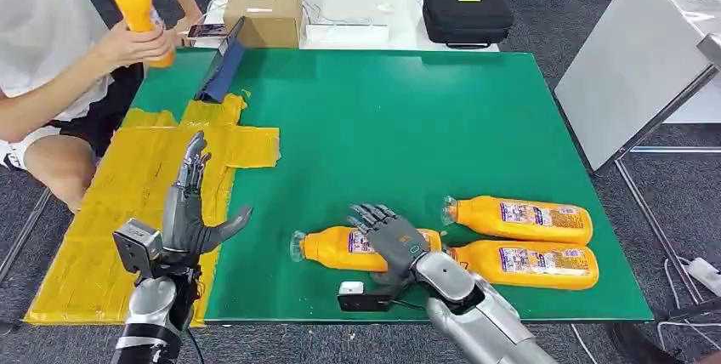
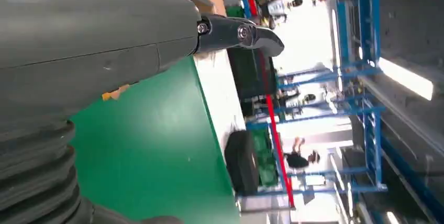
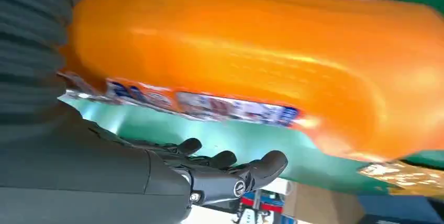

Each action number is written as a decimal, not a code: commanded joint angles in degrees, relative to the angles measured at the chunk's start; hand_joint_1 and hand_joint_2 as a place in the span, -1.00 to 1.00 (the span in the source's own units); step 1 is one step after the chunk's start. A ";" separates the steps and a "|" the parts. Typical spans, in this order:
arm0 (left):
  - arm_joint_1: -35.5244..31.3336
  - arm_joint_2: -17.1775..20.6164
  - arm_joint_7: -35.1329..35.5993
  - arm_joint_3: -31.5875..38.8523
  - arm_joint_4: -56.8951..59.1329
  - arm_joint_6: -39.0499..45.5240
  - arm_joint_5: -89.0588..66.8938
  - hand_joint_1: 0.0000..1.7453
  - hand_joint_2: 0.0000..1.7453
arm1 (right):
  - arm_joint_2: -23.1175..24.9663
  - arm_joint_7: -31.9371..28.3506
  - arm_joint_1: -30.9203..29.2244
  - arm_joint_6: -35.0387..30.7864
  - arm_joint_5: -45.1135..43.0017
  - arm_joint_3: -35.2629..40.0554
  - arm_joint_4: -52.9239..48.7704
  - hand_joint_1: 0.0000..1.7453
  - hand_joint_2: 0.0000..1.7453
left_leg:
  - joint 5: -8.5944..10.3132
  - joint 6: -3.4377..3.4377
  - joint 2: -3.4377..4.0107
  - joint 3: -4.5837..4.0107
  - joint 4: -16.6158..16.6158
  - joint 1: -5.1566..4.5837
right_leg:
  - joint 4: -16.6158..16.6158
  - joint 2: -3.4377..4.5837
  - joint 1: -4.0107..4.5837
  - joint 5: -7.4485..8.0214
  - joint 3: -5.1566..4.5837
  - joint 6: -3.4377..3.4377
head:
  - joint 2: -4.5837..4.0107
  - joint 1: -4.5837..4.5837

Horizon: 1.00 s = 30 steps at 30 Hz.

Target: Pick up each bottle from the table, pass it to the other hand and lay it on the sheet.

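Green table (image 1: 383, 126): nearest bottle (image 1: 340, 247) at front edge is covered by spread right hand (image 1: 393, 236), not yet clamped; roll-away risked. Left hand (image 1: 191, 207) is held apart, empty.

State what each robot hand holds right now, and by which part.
The left hand holds nothing; its fingers are spread above the yellow sheet. The right hand lies over the nearest bottle at its middle, fingers still extended, so no grip yet.
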 commanded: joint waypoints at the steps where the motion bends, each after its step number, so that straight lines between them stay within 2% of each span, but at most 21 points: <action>1: -0.52 -1.07 0.15 2.22 1.66 -0.46 0.32 -1.00 1.00 | -3.73 1.75 2.68 0.94 1.49 -3.41 -0.63 -1.00 1.00 | -0.06 -0.10 -0.14 0.14 -0.01 0.05 | -0.05 -0.05 0.02 -0.06 0.17 -0.04 | -0.02 0.00; 6: -0.04 -1.22 0.30 2.09 1.41 -0.61 0.38 -1.00 1.00 | -3.13 3.85 4.55 -0.76 2.99 -5.85 -0.71 -1.00 1.00 | -0.09 -0.13 -0.22 0.21 -0.02 0.06 | -0.06 -0.10 0.02 -0.10 0.25 -0.06 | -0.02 0.00; 7: 0.01 -1.23 0.33 2.10 1.32 -0.65 0.42 -1.00 1.00 | -3.06 3.87 4.81 -0.72 2.96 -6.18 -0.94 -0.70 1.00 | -0.18 -0.20 -0.25 0.34 0.02 0.10 | -0.04 -0.05 0.04 -0.17 0.38 -0.10 | -0.02 0.00; 8: 0.12 -1.27 0.41 2.18 1.16 -0.74 0.54 -1.00 1.00 | -3.03 3.93 5.07 -0.52 3.16 -6.57 -1.26 -0.18 1.00 | -0.11 -0.14 -0.17 0.22 0.00 0.06 | -0.05 -0.02 0.02 -0.10 0.25 -0.07 | -0.02 -0.02; 9: 0.12 -1.27 0.47 2.21 1.14 -0.82 0.61 -1.00 1.00 | -3.01 3.93 5.10 -0.40 3.18 -6.70 -1.26 -0.04 1.00 | -0.09 -0.11 -0.12 0.16 0.00 0.06 | -0.05 -0.01 0.03 -0.07 0.18 -0.05 | -0.02 0.00; 10: 0.09 -1.26 0.49 2.23 1.13 -0.85 0.63 -1.00 1.00 | -3.01 3.93 5.09 -0.32 3.19 -6.76 -1.19 0.52 1.00 | -0.17 -0.19 -0.18 0.28 0.04 0.09 | -0.02 -0.01 0.04 -0.15 0.32 -0.09 | -0.02 -0.02; 11: 0.01 -1.31 0.59 2.23 1.28 -0.99 0.71 -1.00 1.00 | -2.90 3.93 5.05 0.14 3.23 -7.06 -0.87 0.66 1.00 | -0.10 -0.14 -0.13 0.19 0.01 0.08 | -0.05 -0.01 0.05 -0.08 0.21 -0.07 | -0.02 0.00; 12: -0.12 -1.37 0.61 2.17 1.50 -0.99 0.71 -1.00 1.00 | -2.91 3.88 4.91 0.46 3.28 -7.13 -0.45 0.72 1.00 | -0.06 -0.10 -0.12 0.14 -0.01 0.04 | -0.04 -0.03 0.02 -0.06 0.15 -0.05 | -0.02 -0.02; 18: -0.61 -1.46 0.70 1.72 2.47 -1.15 0.73 -1.00 1.00 | -2.78 3.33 4.21 1.32 3.19 -6.96 1.80 0.78 1.00 | -0.20 -0.21 -0.17 0.36 0.04 0.09 | -0.02 0.02 0.04 -0.17 0.38 -0.11 | -0.02 -0.02; 19: -0.69 -1.47 0.72 1.65 2.60 -1.16 0.73 -1.00 1.00 | -2.72 3.28 4.12 1.40 3.12 -7.01 2.17 0.66 1.00 | -0.14 -0.17 -0.18 0.30 0.00 0.07 | -0.05 -0.02 0.03 -0.12 0.32 -0.09 | -0.02 -0.02; 28: -0.69 -1.47 0.72 1.65 2.60 -1.16 0.73 -1.00 1.00 | -2.72 3.28 4.12 1.40 3.12 -7.01 2.17 0.66 1.00 | -0.20 -0.22 -0.21 0.38 0.02 0.10 | -0.04 -0.01 0.04 -0.18 0.41 -0.11 | -0.02 -0.02; 30: -0.69 -1.47 0.72 1.65 2.60 -1.16 0.73 -1.00 1.00 | -2.72 3.28 4.12 1.40 3.12 -7.01 2.17 0.66 1.00 | -0.07 -0.11 -0.14 0.19 -0.02 0.05 | -0.06 -0.02 0.02 -0.07 0.22 -0.04 | -0.02 -0.02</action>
